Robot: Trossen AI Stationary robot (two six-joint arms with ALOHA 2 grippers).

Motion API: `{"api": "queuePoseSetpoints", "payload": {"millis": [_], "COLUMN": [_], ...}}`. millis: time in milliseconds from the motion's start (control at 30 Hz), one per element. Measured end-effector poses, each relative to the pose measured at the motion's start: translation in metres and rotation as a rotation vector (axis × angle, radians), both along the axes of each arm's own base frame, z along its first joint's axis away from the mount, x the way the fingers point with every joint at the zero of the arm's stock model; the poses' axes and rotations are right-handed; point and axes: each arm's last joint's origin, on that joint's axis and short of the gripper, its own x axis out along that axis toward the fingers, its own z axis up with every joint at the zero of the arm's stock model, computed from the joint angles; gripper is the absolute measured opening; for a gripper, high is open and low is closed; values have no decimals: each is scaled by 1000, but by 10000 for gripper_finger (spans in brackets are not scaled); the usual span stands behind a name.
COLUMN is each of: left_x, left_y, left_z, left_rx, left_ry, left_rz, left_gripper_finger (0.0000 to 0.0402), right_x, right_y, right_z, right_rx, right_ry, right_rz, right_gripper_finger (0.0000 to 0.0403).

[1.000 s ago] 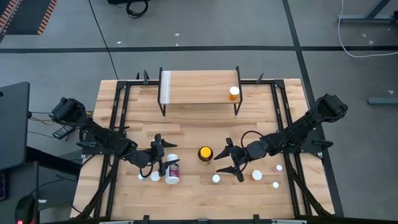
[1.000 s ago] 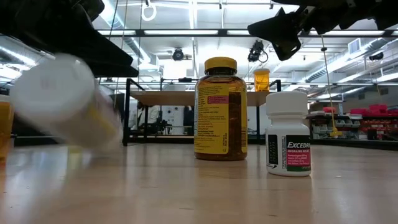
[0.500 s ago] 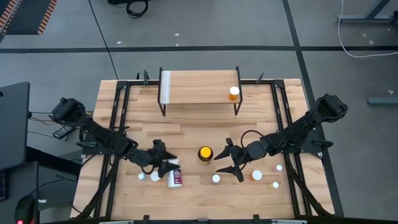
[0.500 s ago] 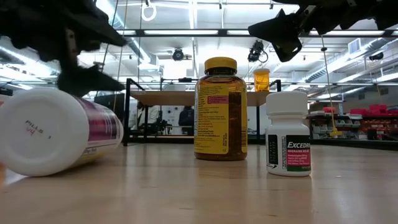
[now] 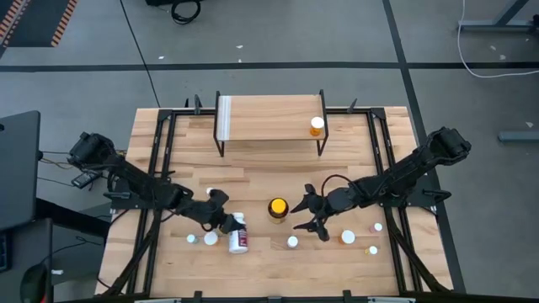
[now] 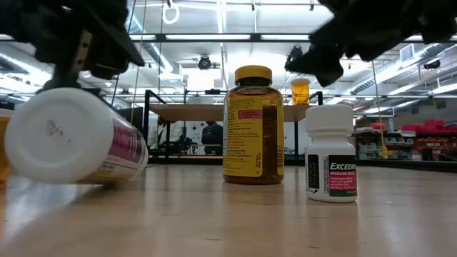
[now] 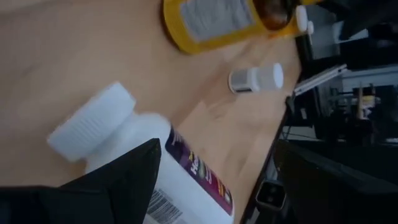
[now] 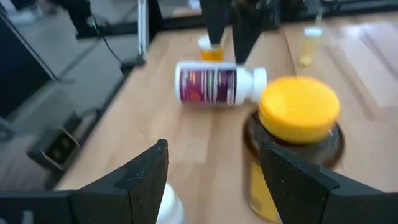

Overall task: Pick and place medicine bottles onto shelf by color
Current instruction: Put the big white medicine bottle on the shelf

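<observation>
The big white bottle lay on its side on the table, not held. The left gripper was spread wide just above it, likely to grab it. The right gripper was wide too, beside the yellow-capped bottle. One orange bottle stood on the shelf.

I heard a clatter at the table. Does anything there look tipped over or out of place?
Yes: the large white bottle lies on its side near the table's front, just beside the open left gripper, while the amber bottle and the small white bottle stand upright.
</observation>
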Motion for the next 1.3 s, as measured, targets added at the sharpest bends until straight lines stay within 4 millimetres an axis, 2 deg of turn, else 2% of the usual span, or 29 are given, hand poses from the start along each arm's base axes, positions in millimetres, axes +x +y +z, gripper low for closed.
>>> {"api": "queuePoseSetpoints", "payload": {"millis": [200, 433, 567, 700, 833, 1033, 1133, 1300], "left_x": [18, 31, 46, 70, 91, 105, 109, 114], "left_y": [9, 17, 13, 4, -4, -14, -14, -2], "left_z": [28, 82, 98, 90, 73, 47, 42, 43], "left_rx": [44, 138, 170, 190, 166, 104, 90, 60], "left_ry": [61, 268, 369, 440, 505, 618, 618, 615], "left_rz": [33, 53, 81, 69, 50, 0, 11, 68], "left_gripper_finger": [318, 304, 288, 284, 290, 313, 315, 316], "right_x": [1, 1, -1, -1, 0, 2, 4, 5], "right_y": [-12, -18, -18, -20, -24, -35, -39, -44], "right_z": [-5, -9, -12, -13, -13, -14, -13, -13], "right_rx": [-100, -152, -200, -268, -339, -379, -391, -382], "right_ry": [42, 78, 99, 94, 86, 99, 82, 76], "right_rz": [8, 10, 33, 60, 84, 92, 114, 140], "right_gripper_finger": [256, 256, 256, 256, 256, 256, 256, 256]}}
